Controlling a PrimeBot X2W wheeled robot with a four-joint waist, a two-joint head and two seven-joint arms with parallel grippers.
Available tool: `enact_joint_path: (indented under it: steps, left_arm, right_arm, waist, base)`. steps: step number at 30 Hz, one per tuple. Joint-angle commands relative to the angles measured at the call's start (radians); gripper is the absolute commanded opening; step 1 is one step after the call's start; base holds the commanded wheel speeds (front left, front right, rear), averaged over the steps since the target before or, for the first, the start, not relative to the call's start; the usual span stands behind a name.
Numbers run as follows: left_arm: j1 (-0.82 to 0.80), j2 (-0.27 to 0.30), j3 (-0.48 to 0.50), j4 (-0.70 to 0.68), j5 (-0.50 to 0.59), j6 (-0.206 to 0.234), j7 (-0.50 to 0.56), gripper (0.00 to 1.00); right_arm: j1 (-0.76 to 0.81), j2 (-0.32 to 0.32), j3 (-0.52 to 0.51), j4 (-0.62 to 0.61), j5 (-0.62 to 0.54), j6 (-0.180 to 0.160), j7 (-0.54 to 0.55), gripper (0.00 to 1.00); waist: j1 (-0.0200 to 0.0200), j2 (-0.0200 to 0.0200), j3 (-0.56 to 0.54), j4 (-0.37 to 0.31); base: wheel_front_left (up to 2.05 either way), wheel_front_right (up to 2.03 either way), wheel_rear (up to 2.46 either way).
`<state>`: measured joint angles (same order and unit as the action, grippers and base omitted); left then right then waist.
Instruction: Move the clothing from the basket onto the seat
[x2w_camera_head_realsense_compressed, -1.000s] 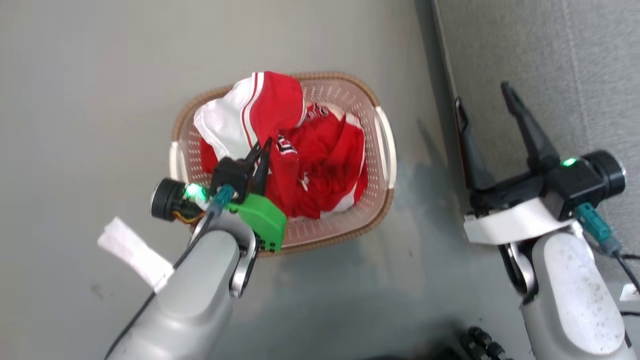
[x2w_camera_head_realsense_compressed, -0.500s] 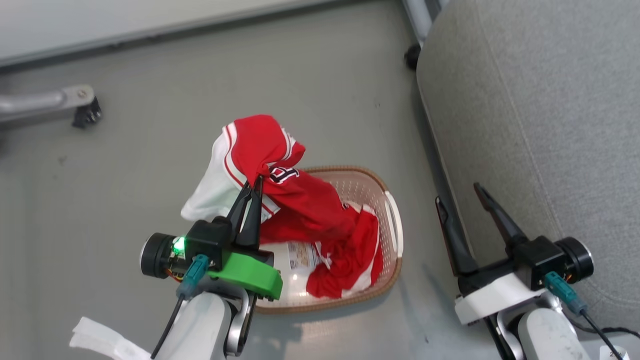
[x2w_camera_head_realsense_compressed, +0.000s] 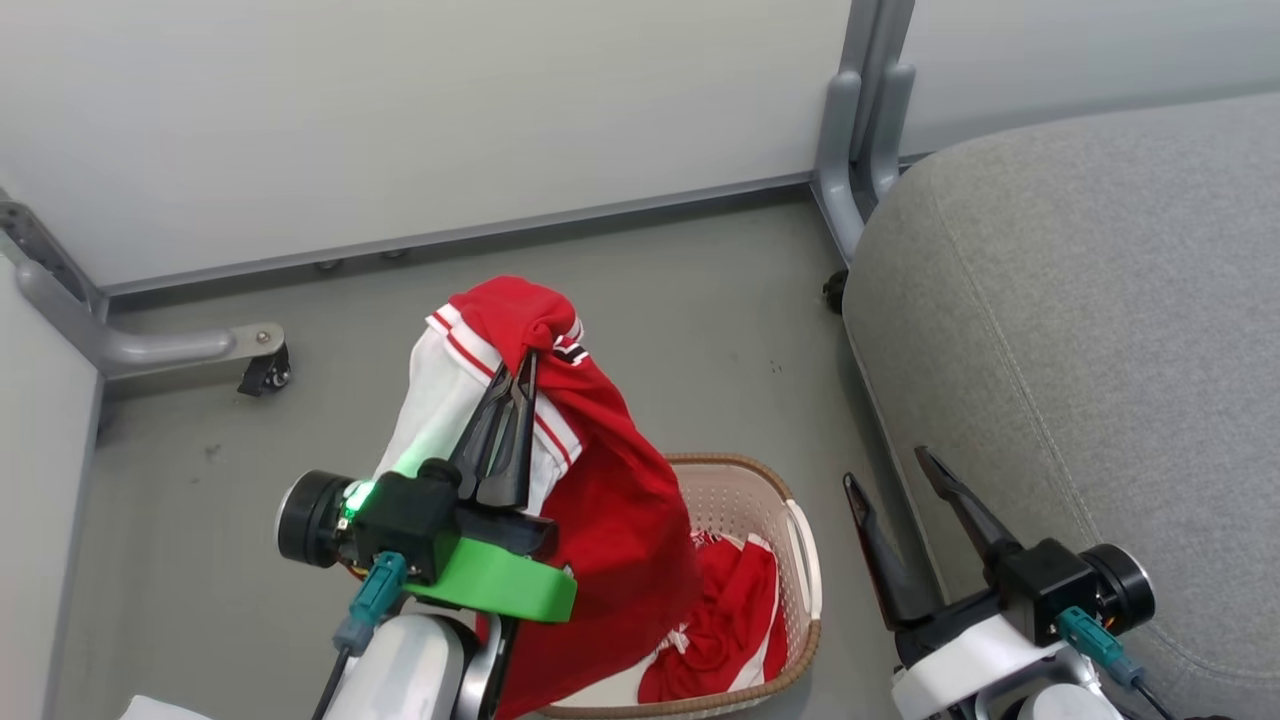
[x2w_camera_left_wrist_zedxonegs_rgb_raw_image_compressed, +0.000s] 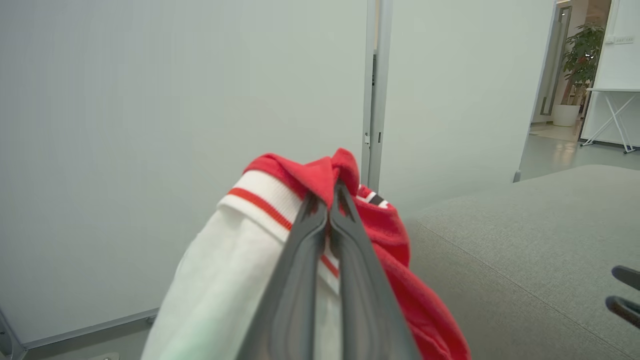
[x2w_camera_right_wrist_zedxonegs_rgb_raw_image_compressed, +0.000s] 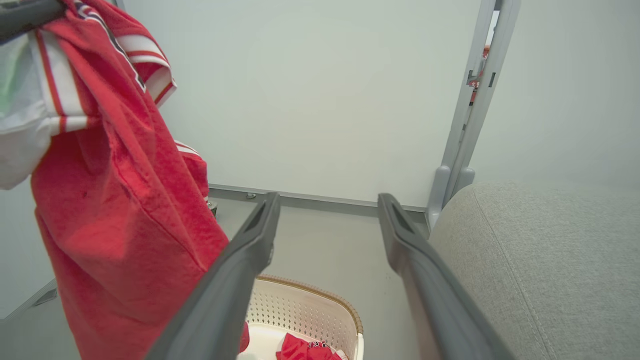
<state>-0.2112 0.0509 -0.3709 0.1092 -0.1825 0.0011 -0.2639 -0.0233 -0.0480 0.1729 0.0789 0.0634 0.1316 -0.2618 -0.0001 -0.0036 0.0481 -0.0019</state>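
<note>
Above the laundry basket (x2w_camera_head_realsense_compressed: 740, 463), on the floor just beside the seat (x2w_camera_head_realsense_compressed: 1080, 330):

- **Red sports jersey** (x2w_camera_head_realsense_compressed: 610, 500), with a white panel and red-and-white stripe trim. It hangs from the left gripper (x2w_camera_head_realsense_compressed: 525, 358), whose fingers are pressed together on a bunched fold near the striped edge. The cloth drapes straight down. Whether its lower hem is clear of the basket rim cannot be told.
- **Second red garment** (x2w_camera_head_realsense_compressed: 735, 610). It lies crumpled on the basket bottom.
- **Right gripper** (x2w_camera_head_realsense_compressed: 885, 468). Its fingers are spread apart and hold nothing, between the basket and the seat's edge.

Handling, as judged: the clothing is light, limp and not fragile. It is likely to swing and trail when carried, so the hem may snag the rim. A pinch through several gathered layers should hold, while a single layer may slip. The remaining piece is best taken at a raised crumple on top of the heap.
</note>
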Motion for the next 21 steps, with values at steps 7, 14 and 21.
enact_joint_path:
  steps: [7, 14, 21]
  left_arm:
    - [-0.007, 0.0, -0.039, -0.046, -0.007, -0.002, -0.001, 0.0]
    - [-0.051, 0.0, -0.121, -0.042, -0.017, -0.026, -0.001, 0.0]
    - [-0.091, 0.0, -0.22, -0.06, -0.05, -0.028, -0.001, 0.0]
  right_arm:
    - [-0.021, -0.004, 0.041, -0.018, 0.02, -0.002, -0.005, 1.0]
    - [-0.085, -0.004, 0.117, -0.031, 0.045, -0.002, -0.005, 1.0]
    - [-0.142, -0.009, 0.192, -0.014, 0.057, -0.002, -0.005, 1.0]
  waist:
    - [0.0001, 0.0036, 0.008, 0.015]
    - [0.0001, 0.0036, 0.042, 0.02]
    - [0.0001, 0.0036, 0.061, 0.025]
  base:
    - [0.0, 0.0, 0.0]
    - [0.0, 0.0, 0.0]
    - [0.0, 0.0, 0.0]
